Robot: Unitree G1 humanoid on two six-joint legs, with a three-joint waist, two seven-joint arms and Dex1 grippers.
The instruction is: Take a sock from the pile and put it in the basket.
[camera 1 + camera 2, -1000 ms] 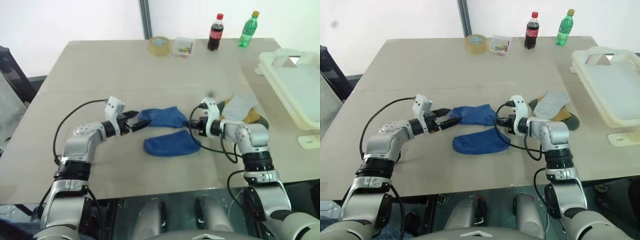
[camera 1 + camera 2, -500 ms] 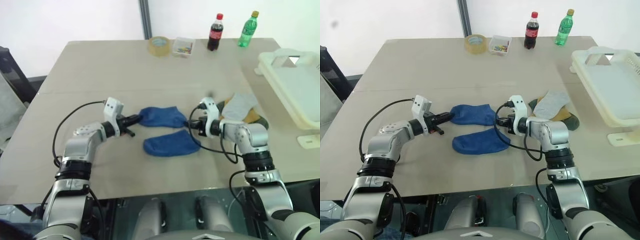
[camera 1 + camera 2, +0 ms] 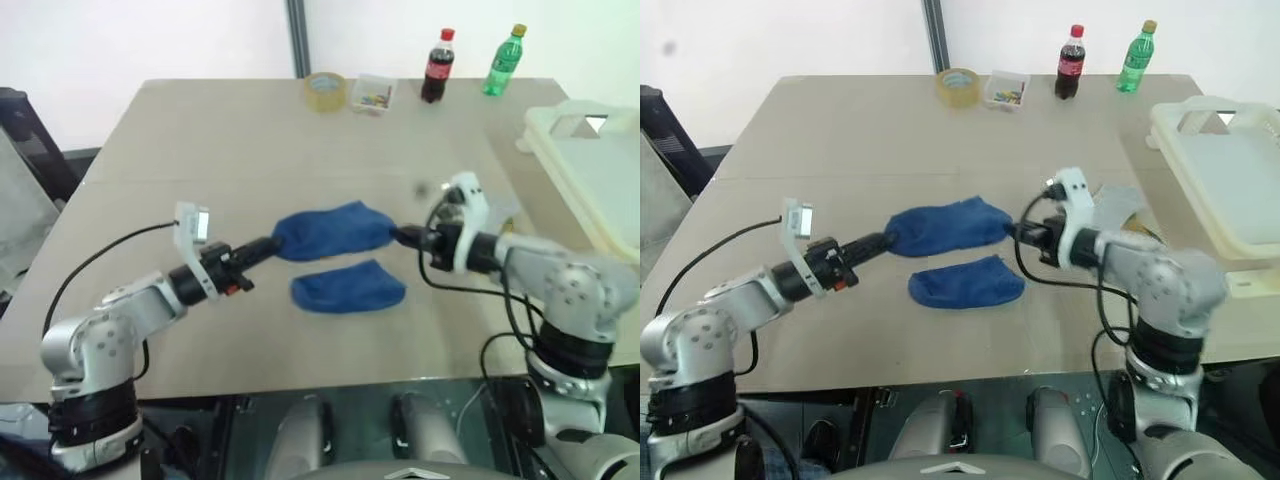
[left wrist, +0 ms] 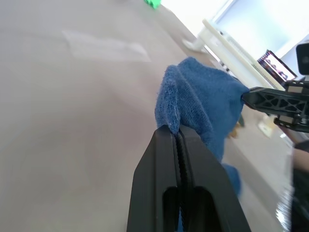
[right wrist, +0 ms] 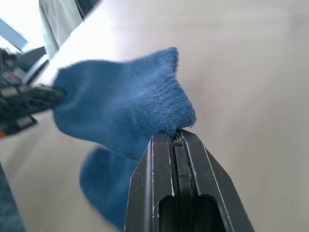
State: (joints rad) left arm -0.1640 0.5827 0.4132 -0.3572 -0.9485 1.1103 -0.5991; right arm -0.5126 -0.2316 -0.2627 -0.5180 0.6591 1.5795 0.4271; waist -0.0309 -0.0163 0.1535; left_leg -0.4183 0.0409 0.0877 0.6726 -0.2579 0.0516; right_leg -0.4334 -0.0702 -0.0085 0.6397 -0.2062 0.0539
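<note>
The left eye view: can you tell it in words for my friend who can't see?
Two robot hands, left and right, hold one blue sock stretched between them above a tan table. A second blue sock lies below.

Soft knit cloth over a matt tabletop, hard plastic around it.

The blue sock (image 3: 330, 231) and the second blue sock (image 3: 348, 286) below it at mid-frame are fuzzy ribbed knit; the table (image 3: 200, 130) looks smooth, matt tan. The gripper fingers (image 4: 166, 174) are matt black plastic, finely ridged. At right, the basket (image 3: 1230, 190) is pale, smooth plastic; the bottles (image 3: 438, 66) at top are glossy.
</note>
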